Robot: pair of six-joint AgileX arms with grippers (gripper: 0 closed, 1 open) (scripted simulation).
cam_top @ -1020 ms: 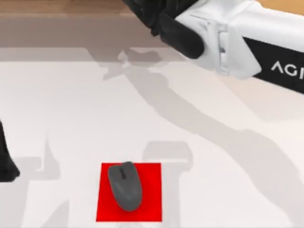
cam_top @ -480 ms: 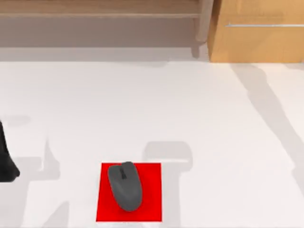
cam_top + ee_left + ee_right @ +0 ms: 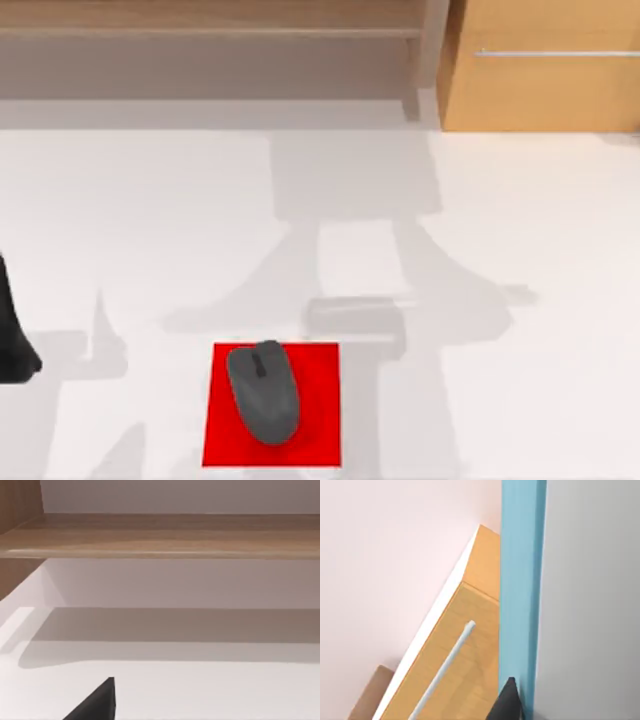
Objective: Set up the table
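Observation:
The white table [image 3: 150, 220] spreads across the top view. Near its front edge lies a red square mat [image 3: 318, 400] with a grey mouse [image 3: 263, 390] resting on it. My left arm [image 3: 12, 345] stays parked at the table's left edge, and a black part of my left gripper [image 3: 95, 706] hangs over the table [image 3: 210, 690]. In the right wrist view, a black part of my right gripper [image 3: 507, 702] sits right against a long light-blue bar [image 3: 520, 580] with a grey face beside it. Whether it grips the bar is unclear.
A light-brown drawer cabinet [image 3: 540, 90] with a pale bar handle [image 3: 447, 667] stands at the back right. A wooden shelf [image 3: 200, 20] runs along the back. A broad shadow [image 3: 350, 230] lies across the table's middle.
My right arm, across the back right a second ago, has left the top view. A broad shadow has since appeared over the table's middle. Mouse, mat and left arm are unmoved.

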